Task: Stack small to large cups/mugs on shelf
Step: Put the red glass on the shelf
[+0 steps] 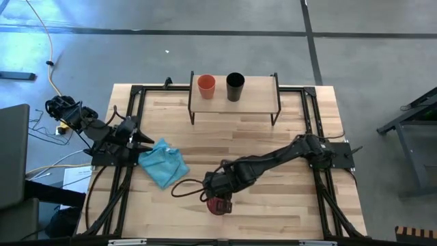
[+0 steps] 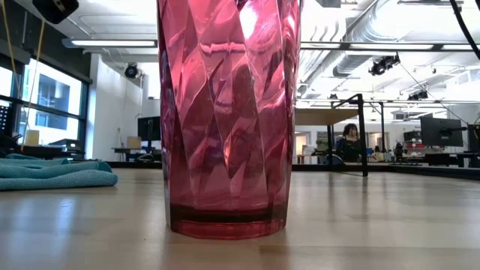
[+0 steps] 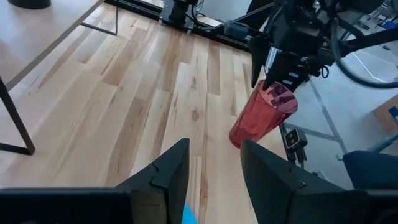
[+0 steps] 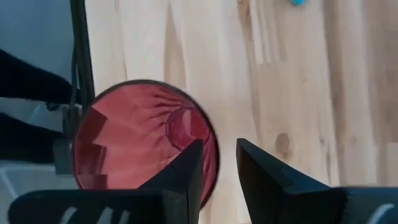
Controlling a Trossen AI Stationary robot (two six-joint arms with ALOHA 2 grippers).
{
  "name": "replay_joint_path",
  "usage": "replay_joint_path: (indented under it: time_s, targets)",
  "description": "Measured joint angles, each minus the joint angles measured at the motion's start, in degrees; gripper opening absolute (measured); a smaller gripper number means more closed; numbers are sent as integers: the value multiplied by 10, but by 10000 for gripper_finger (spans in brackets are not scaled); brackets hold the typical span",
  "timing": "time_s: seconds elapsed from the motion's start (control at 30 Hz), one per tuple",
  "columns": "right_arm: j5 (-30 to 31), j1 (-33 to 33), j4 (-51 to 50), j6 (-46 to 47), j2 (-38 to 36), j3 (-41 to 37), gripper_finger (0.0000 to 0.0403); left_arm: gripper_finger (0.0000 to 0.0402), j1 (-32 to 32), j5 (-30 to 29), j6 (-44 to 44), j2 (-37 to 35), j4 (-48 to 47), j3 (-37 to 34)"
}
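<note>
The right arm reaches from its base at the bench's [image 1: 307, 212] right side across toward the near middle, stretched long and low with its wrist bent downward. Its right hand [image 4: 217, 171] points straight down over the rim of the pink-red tumbler [image 1: 218, 204], one finger [image 4: 186, 177] inside the rim and the other outside it, a narrow gap between them with the tumbler's wall in it. The left arm sits folded back at the bench's left side, its left hand [image 3: 214, 168] facing toward the middle, fingers parted and holding nothing.
</note>
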Motion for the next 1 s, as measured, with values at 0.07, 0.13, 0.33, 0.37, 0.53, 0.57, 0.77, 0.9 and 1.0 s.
replay_joint_path:
  time_s: [0.07, 0.13, 0.33, 0.37, 0.53, 0.57, 0.77, 0.9, 1.0]
  targets:
    - [-13, 0, -1, -3, 6, 0, 87, 133, 0, 5, -3, 0, 0, 0]
    - [-22, 0, 0, -4, 12, 0, 87, 133, 0, 9, -5, 0, 0, 0]
    - [-28, 0, 0, -4, 17, 0, 87, 133, 0, 13, -9, 0, 0, 0]
    - [-26, 0, -1, -1, 17, 0, 86, 133, 0, 13, -9, 0, 0, 0]
    - [-25, 0, -19, 5, 17, 0, 42, 133, 0, 13, -10, 0, 1, 0]
    - [-25, 0, -20, 6, 18, 0, 25, 133, 0, 13, -10, 0, 1, 0]
    - [-23, 0, -31, 13, 18, 0, 4, 133, 0, 13, -11, 0, 4, 0]
    - [-27, -4, -54, 13, 16, 0, 2, 133, 0, 12, -10, 0, 5, 0]
    - [-37, -10, -88, 12, 7, 0, 2, 133, 0, 2, -10, 0, 5, 0]
